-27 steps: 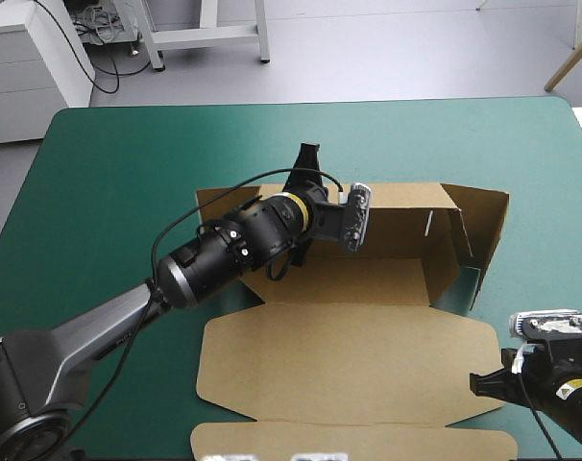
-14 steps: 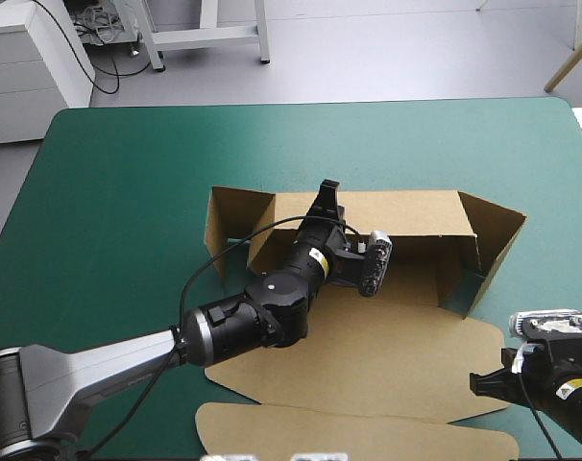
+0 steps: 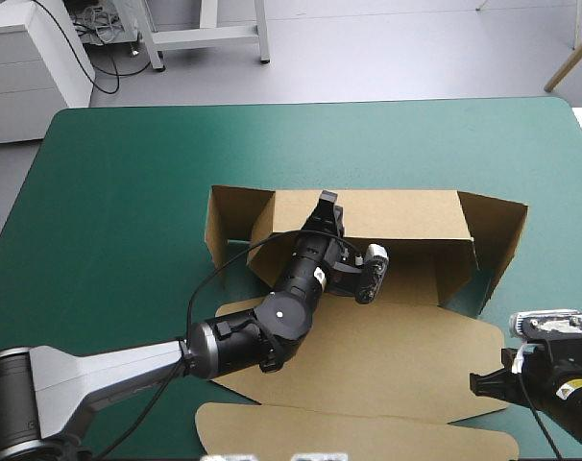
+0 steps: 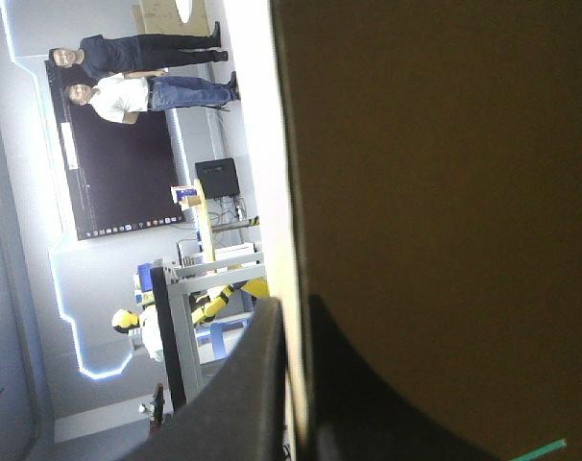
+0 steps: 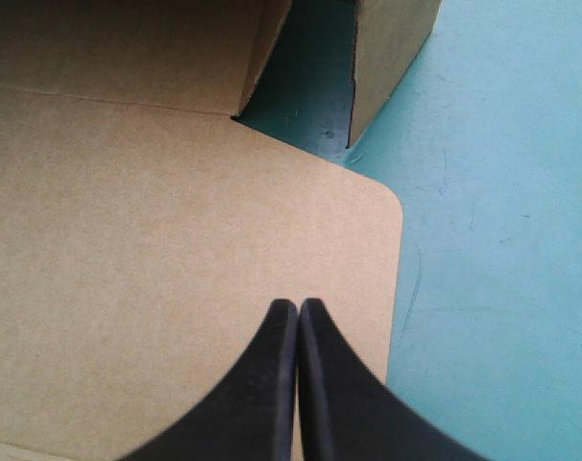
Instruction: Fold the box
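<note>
On the teal-green table (image 3: 128,173), left claw (image 4: 296,301) pinches the box (image 3: 406,216) wall; right claw (image 5: 298,305) pressed together.

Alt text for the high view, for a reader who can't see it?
The left gripper pinches the raised far wall of the brown box, its arm reaching across the flat lid. The box sits mid-table on the teal-green cover. The right gripper is shut by the lid's near right corner.
</note>
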Robot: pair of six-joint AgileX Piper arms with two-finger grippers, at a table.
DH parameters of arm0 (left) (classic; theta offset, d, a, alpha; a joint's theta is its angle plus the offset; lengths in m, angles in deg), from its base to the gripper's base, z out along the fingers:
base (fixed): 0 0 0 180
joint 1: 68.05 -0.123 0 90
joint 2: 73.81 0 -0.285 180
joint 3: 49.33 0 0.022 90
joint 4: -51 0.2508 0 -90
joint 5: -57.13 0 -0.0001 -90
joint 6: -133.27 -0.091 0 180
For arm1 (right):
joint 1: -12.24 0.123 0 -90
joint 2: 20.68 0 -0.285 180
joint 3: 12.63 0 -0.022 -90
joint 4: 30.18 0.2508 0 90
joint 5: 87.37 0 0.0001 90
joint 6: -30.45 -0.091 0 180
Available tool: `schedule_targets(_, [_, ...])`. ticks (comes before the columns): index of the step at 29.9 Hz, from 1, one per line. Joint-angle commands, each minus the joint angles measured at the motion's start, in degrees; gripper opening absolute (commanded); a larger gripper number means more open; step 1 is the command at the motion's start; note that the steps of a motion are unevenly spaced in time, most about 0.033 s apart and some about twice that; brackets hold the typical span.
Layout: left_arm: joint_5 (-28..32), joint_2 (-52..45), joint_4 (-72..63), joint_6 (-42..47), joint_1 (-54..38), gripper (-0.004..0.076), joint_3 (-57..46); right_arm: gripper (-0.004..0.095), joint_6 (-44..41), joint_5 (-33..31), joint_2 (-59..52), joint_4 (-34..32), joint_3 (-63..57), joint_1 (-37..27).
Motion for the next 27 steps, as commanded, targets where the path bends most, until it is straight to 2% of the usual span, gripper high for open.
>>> schedule_targets(1, [-0.13, -1.11, 3.03, 3.75, 0.71, -0.0010, 0.56, -0.0019, 0.25, 2.97, 0.32, -0.15, 1.27, -0.02])
schedule_targets(7, [-2.04, -1.11, 4.27, 3.85, 0.71, -0.0010, 0.56, -0.0009, 0.25, 2.84, 0.32, -2.83, 1.27, -0.02])
schedule_targets(10, [-1.79, -1.11, 4.30, 3.85, 0.71, -0.0010, 0.56, 0.0060, 0.25, 2.74, 0.32, -2.83, 1.17, -0.02])
schedule_targets(13, [-1.79, -1.11, 4.40, 3.85, 0.71, -0.0010, 0.56, 0.0206, 0.25, 2.64, 0.32, -2.83, 1.03, -0.02])
schedule_targets(20, [-1.79, -1.11, 4.62, 3.85, 0.71, -0.0010, 0.56, 0.0669, -0.41, 2.39, 0.32, -3.11, 0.92, -0.02])
schedule_targets(24, [-1.79, -1.11, 4.62, 6.38, 0.71, -0.0010, 0.56, 0.0787, -0.41, 2.39, 0.32, -3.11, 0.92, -0.02])
schedule_targets(27, [-1.79, -1.11, 4.90, 6.64, 0.71, -0.0010, 0.56, 0.0786, -0.41, 2.39, 0.32, -3.11, 0.92, -0.02])
